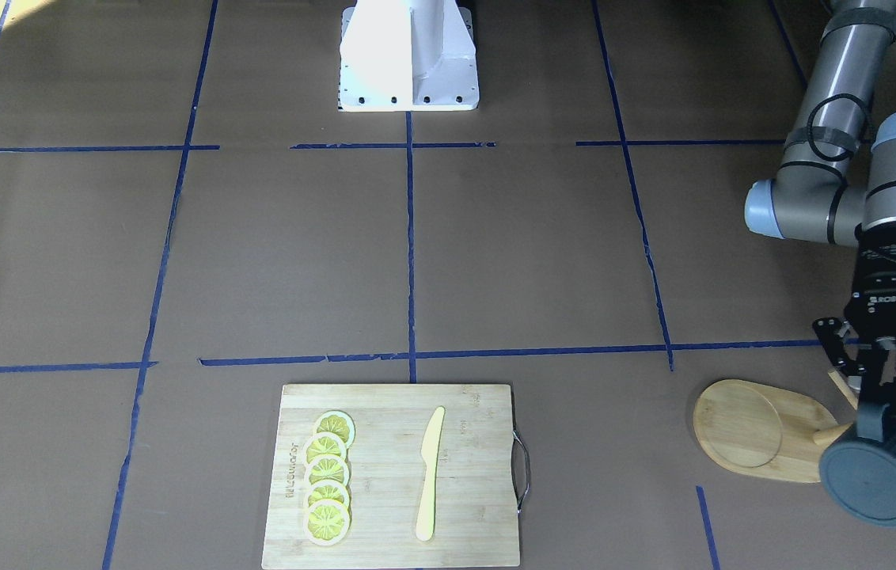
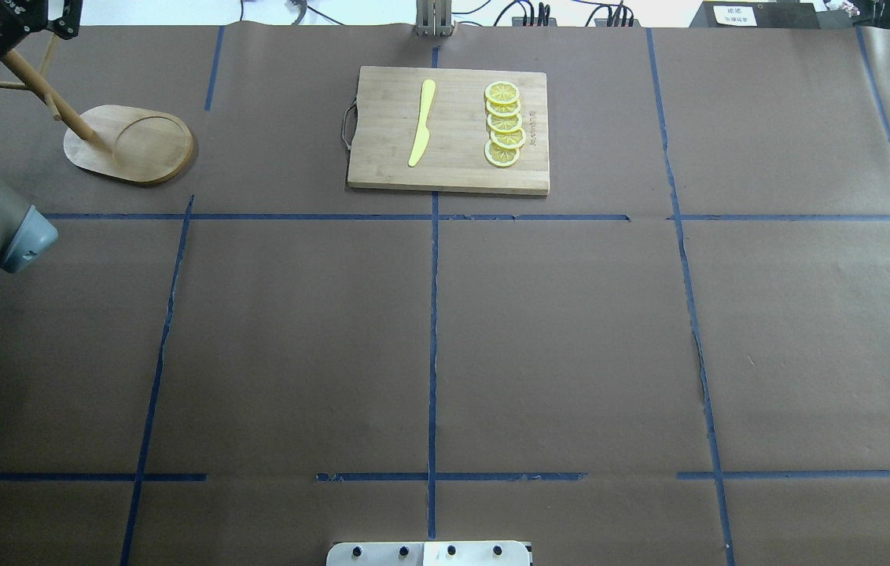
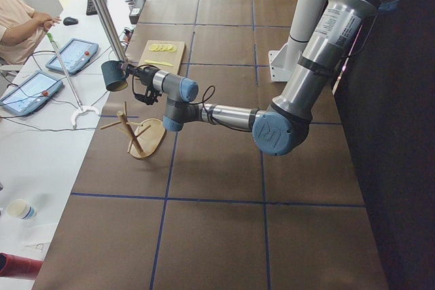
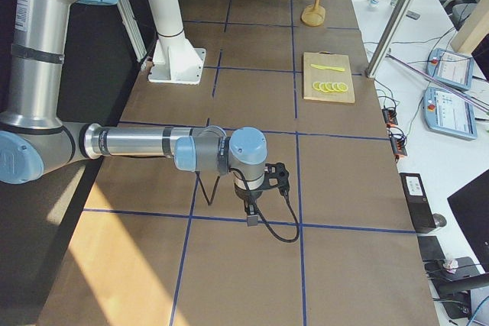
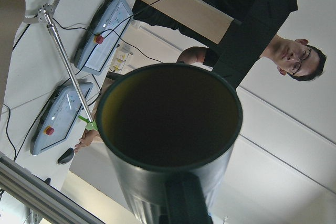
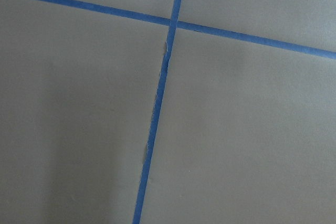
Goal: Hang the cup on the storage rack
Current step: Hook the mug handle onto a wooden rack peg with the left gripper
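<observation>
1. Bamboo mug tree (image 1: 733,427) stands on the counter (image 1: 416,261), pegs just under the mug.
2. Left gripper (image 1: 883,405): jaws clamped on the handle of the ribbed mug (image 1: 887,475), which is held aloft on its side, mouth toward the wrist.
3. Judgement: the handle loop must come down over a peg.
4. Right gripper (image 4: 254,208): well apart from the tree, jaw state cannot be told.

Front-facing camera sits across the table (image 1: 495,261), staring steeply down toward the robot's base (image 1: 408,55), cutting board (image 1: 385,475) nearest the lens; overhead one answers from behind the robot, same board at the far edge, and both catch the storage rack (image 1: 765,431) on the robot's left; left-end camera looks along the table, rack in the middle distance; right-end camera looks back the other way, rack and board far off; left wrist camera is tight on the cup (image 5: 168,124), peering into its mouth; right wrist camera points down, close on a tape cross (image 6: 175,23).
</observation>
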`<state>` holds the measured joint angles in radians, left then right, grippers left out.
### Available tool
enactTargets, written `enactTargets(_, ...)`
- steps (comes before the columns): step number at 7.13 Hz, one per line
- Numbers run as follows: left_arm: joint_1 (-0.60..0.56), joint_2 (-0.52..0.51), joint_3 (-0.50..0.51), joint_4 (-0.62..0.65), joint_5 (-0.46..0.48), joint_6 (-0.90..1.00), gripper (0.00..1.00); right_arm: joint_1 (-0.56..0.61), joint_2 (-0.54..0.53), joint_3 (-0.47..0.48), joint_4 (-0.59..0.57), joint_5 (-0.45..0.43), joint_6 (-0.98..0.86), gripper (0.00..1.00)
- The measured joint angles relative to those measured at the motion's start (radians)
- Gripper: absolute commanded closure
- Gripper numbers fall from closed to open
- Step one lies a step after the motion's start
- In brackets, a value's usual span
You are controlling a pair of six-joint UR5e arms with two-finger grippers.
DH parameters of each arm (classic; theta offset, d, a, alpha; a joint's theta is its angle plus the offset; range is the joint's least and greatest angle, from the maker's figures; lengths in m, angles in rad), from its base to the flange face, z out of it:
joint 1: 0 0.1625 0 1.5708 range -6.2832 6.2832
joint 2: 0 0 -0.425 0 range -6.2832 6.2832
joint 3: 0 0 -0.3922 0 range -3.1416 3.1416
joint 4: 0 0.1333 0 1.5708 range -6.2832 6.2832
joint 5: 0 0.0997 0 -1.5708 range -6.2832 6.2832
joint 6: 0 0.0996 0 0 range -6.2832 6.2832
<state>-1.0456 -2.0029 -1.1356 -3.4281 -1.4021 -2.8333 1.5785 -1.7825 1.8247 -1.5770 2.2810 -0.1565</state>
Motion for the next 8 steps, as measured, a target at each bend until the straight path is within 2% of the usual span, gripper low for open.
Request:
enactTargets(2, -0.002, 0.016, 0.077, -0.113, 0.000, -0.012, 0.99, 0.000, 0.000, 0.001, 0.000, 0.000, 0.000, 0.00)
enactTargets(5, 0.004, 0.041, 0.142, -0.217, -0.006, -0.013, 0.97, 0.000, 0.000, 0.001, 0.000, -0.001, 0.000, 0.00)
enactTargets(6, 0.009, 0.043, 0.184, -0.268, -0.006, -0.012, 0.92, 0.000, 0.000, 0.001, 0.000, -0.002, 0.000, 0.00)
enactTargets(7, 0.015, 0.042, 0.209, -0.296, -0.006, -0.011, 0.08, 0.000, 0.000, 0.001, 0.000, -0.002, 0.000, 0.00)
enactTargets(8, 0.023, 0.042, 0.220, -0.306, -0.005, -0.010, 0.00, 0.000, 0.000, 0.001, 0.000, -0.002, 0.000, 0.00)
